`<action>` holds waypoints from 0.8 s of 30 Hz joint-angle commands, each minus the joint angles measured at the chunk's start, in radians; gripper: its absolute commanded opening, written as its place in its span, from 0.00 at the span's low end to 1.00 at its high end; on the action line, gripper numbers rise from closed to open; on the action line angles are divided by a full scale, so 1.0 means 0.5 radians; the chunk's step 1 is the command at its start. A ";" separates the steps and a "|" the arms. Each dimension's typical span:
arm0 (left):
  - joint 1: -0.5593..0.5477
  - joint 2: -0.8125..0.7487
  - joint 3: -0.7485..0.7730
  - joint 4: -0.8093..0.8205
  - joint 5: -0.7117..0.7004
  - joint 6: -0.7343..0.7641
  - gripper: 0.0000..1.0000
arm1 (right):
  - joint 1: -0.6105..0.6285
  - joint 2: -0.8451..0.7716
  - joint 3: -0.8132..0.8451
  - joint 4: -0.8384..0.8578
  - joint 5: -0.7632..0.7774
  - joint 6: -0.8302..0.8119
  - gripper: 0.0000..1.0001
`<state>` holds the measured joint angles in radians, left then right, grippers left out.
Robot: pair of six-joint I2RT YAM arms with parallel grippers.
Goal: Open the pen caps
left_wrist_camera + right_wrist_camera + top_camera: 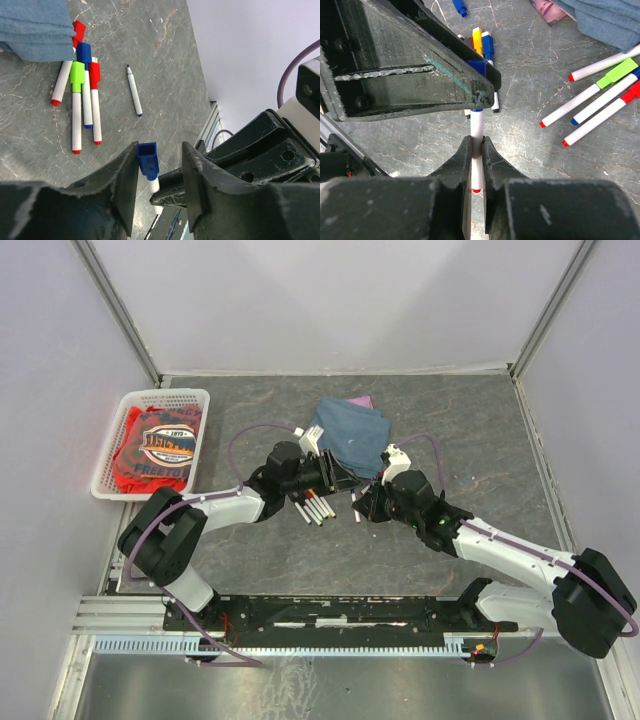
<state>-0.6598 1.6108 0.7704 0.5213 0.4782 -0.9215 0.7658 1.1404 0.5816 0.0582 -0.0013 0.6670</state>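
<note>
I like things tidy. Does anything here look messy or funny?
Yes. One pen lies alone on the table with its cap off and its tip bare, apart from the capped pens beside the cloth. A loose blue cap lies by itself too.

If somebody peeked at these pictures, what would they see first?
In the middle, the right claw pinches a white pen while its blue cap sits between the fingers of the left claw. Far left, a white basket holds bright red fabric.
</note>
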 commanded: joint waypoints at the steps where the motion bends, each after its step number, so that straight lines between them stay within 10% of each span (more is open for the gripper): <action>1: -0.018 0.013 0.012 0.146 -0.008 -0.065 0.42 | 0.015 -0.013 0.061 0.117 -0.010 0.010 0.01; 11: -0.023 0.011 -0.014 0.214 0.010 -0.076 0.04 | 0.016 -0.042 0.028 0.127 0.009 0.010 0.02; 18: -0.025 0.023 -0.046 0.494 0.191 -0.123 0.03 | 0.015 -0.042 -0.015 0.251 -0.022 0.029 0.35; 24: -0.024 0.039 -0.046 0.578 0.253 -0.142 0.03 | 0.012 -0.004 -0.019 0.267 -0.009 0.049 0.13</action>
<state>-0.6682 1.6264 0.7475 0.7074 0.5556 -0.9604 0.7658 1.1343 0.5728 0.1329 -0.0082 0.6868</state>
